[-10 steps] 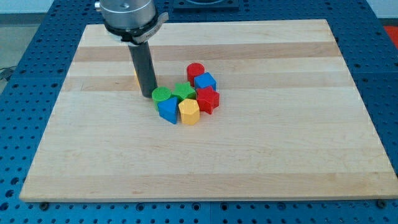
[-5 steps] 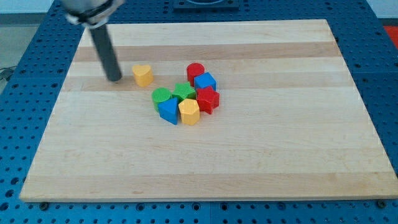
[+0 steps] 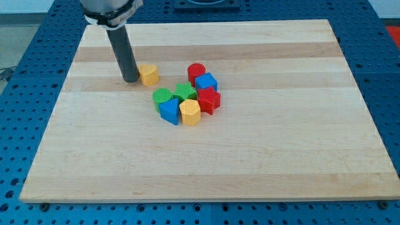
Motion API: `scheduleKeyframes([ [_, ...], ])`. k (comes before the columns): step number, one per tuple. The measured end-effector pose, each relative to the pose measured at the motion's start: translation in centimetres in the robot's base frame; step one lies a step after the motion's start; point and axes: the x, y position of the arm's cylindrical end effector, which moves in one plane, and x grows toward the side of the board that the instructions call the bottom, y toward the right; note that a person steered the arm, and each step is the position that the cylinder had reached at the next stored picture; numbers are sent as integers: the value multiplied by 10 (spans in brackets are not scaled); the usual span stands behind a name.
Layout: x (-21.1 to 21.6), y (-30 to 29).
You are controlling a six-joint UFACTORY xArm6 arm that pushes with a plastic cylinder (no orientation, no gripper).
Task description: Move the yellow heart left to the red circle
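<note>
Camera view, single frame; contents as follows

1. Wooden board [image 3: 262, 156]: pale planks, lying on a blue perforated table [image 3: 19, 75] that shows round its edges.

2. Arm: no gripper fitted, so no jaws to report as spread or pressed together; a straight dark rod descends from a metal collar at the view's top left. My tip [image 3: 131, 80] rests on the board in its upper left part, at the left side of the yellow heart and touching it or very nearly so.

3. Yellow heart [image 3: 148, 74]: alone, just right of my tip, left of the red circle with bare board between them, and above-left of the cluster.

4. Red circle [image 3: 196, 70]: a short cylinder at the top of the cluster, touching the blue cube beside it.

5. Blue cube [image 3: 206, 82]: right of and just below the red circle.

6. Red block [image 3: 209, 100]: angular, exact shape unclear; below the blue cube, at the cluster's right edge.

7. Green star [image 3: 184, 92]: centre of the cluster.

8. Green circle [image 3: 162, 97]: ridged top, at the cluster's left, nearest the yellow heart.

9. Blue block [image 3: 169, 110]: wedge-like, below the green circle.

10. Yellow block [image 3: 190, 112]: many-sided, likely a hexagon; at the cluster's bottom, between the blue block and the red block
</note>
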Motion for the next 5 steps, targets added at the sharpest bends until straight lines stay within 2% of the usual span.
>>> scheduleKeyframes([
  [2,5,23],
  [5,28,22],
])
